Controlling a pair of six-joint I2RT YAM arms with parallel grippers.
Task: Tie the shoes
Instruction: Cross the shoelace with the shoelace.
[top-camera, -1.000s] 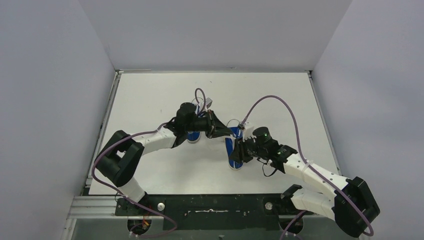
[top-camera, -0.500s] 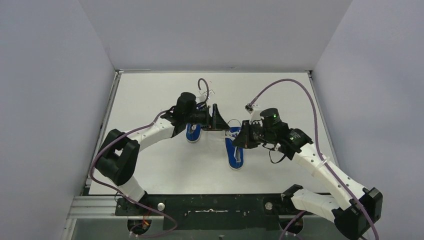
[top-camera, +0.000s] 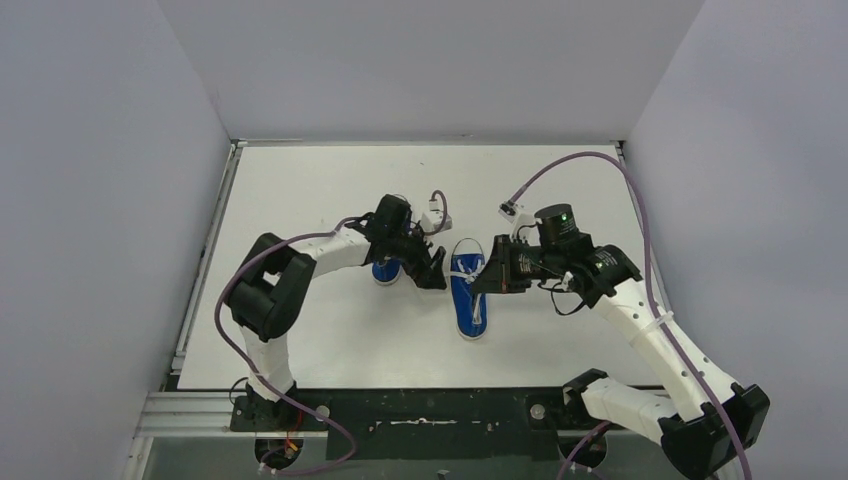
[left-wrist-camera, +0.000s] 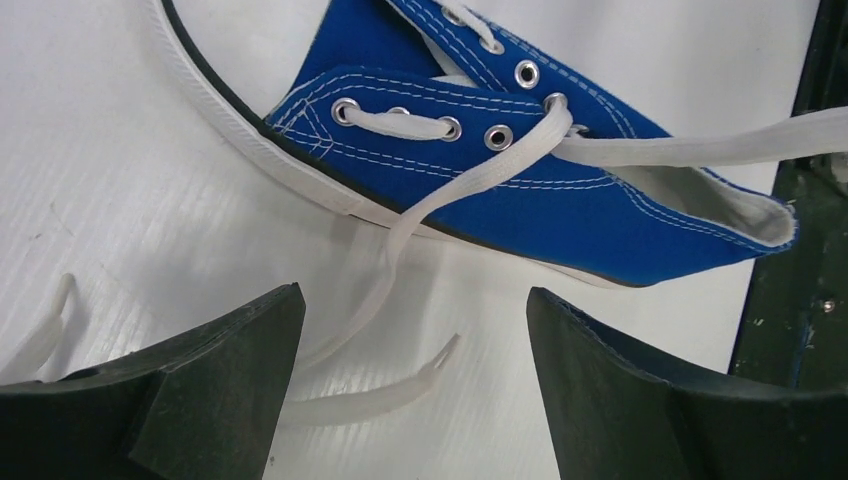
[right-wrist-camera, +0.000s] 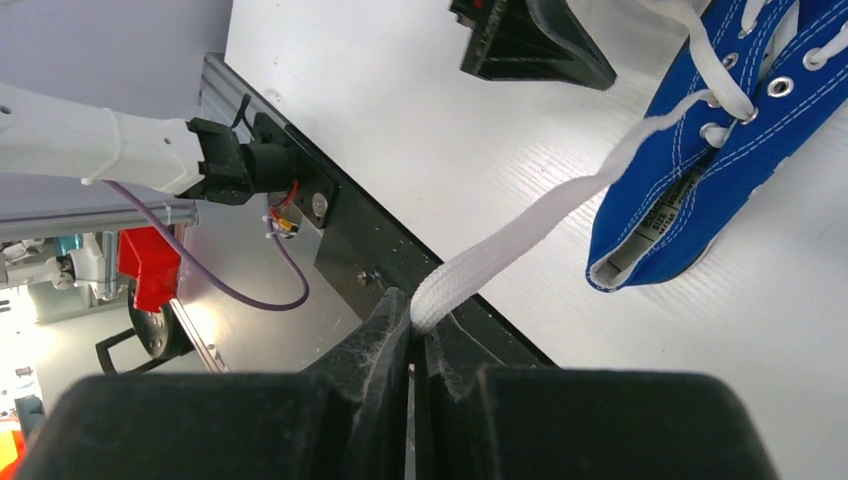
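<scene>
Tying practice on the white table (top-camera: 300, 200). Near the middle, the right-hand sneaker (top-camera: 468, 300), blue canvas on a white rubber sole, lying lengthwise between far wall and arm bases. Just to its left, apart from it, the other sneaker (top-camera: 384, 270) of the pair, largely hidden under the left arm's wrist.

At the right-hand sneaker's right side, the right gripper (right-wrist-camera: 412, 318), pinched fully shut on a white lace (right-wrist-camera: 560, 200). Pulled straight and taut from the metal eyelets, out over the shoe's open collar and into the closed black fingers. Behind it in the wrist view, the black base rail (right-wrist-camera: 360, 250) along the table's near edge.

Between the two shoes, the left gripper (left-wrist-camera: 412, 300), spread wide with nothing in its grasp, held low beside the right-hand sneaker's flank. On either side of the gap, its black fingers (left-wrist-camera: 200, 400). On the bare surface between them, a loose lace end (left-wrist-camera: 380, 395), limp and flat, trailing down from an eyelet of the same shoe and touching neither finger.
</scene>
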